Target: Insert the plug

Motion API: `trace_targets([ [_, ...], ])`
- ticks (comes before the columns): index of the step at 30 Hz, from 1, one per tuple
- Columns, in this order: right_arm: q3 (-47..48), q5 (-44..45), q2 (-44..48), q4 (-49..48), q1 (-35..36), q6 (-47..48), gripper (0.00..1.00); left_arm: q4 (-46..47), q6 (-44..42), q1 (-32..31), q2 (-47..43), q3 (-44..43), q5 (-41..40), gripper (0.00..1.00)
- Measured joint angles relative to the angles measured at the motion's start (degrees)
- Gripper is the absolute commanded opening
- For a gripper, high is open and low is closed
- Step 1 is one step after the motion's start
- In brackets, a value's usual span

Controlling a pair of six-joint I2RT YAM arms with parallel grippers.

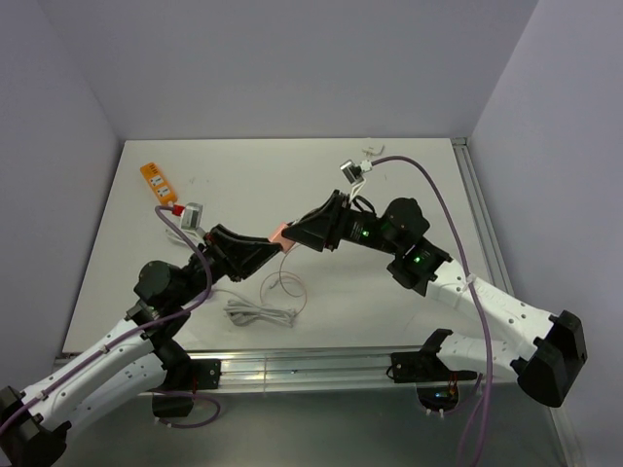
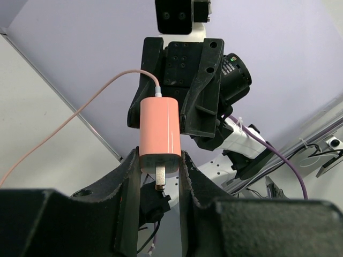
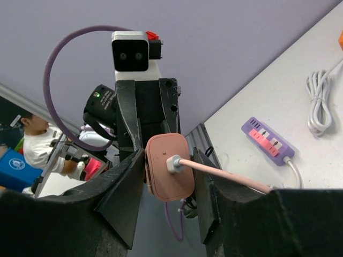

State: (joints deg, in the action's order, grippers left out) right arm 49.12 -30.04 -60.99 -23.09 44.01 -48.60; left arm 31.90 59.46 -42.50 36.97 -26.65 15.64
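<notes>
The salmon-pink plug [image 1: 280, 233] hangs in the air over the table's middle, between both grippers. In the left wrist view the plug [image 2: 159, 134] sits between my left gripper's [image 2: 159, 163] fingers, which press both its sides; its metal prongs [image 2: 160, 178] point toward that camera. My right gripper [image 3: 169, 160] straddles the plug's cord end [image 3: 169, 174]. Its left finger touches the plug and a small gap shows at its right finger. The pale-pink cord [image 3: 225, 174] leaves the plug and loops down onto the table [image 1: 287, 287].
The lilac power strip [image 3: 267, 140] lies on the white table, its white cable bundled nearby [image 3: 319, 101] [image 1: 261, 313]. An orange power strip [image 1: 156, 182] lies at the far left. Walls close in the back and sides, and a metal rail [image 1: 321, 365] runs along the near edge.
</notes>
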Motion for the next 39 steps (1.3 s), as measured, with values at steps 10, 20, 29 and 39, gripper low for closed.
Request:
trace_targets([
  [10, 3.43, -5.07, -2.56, 0.42, -0.17, 2.27, 0.0, -0.94, -0.15, 0.02, -1.42, -0.26, -0.13, 0.01],
  [20, 9.01, -2.36, -7.06, 6.93, 0.15, 13.11, 0.0, -23.17, -5.49, 0.22, -1.79, -10.03, -8.35, 0.71],
  [29, 20.9, 1.64, -24.7, 9.84, 0.59, 25.27, 0.0, -64.74, -0.39, 0.33, -5.86, -26.97, -40.37, 0.54],
  [39, 38.62, -1.36, -45.81, 12.35, 5.66, 36.76, 0.0, -97.22, 13.68, 2.75, 4.68, -30.82, -58.8, 0.64],
])
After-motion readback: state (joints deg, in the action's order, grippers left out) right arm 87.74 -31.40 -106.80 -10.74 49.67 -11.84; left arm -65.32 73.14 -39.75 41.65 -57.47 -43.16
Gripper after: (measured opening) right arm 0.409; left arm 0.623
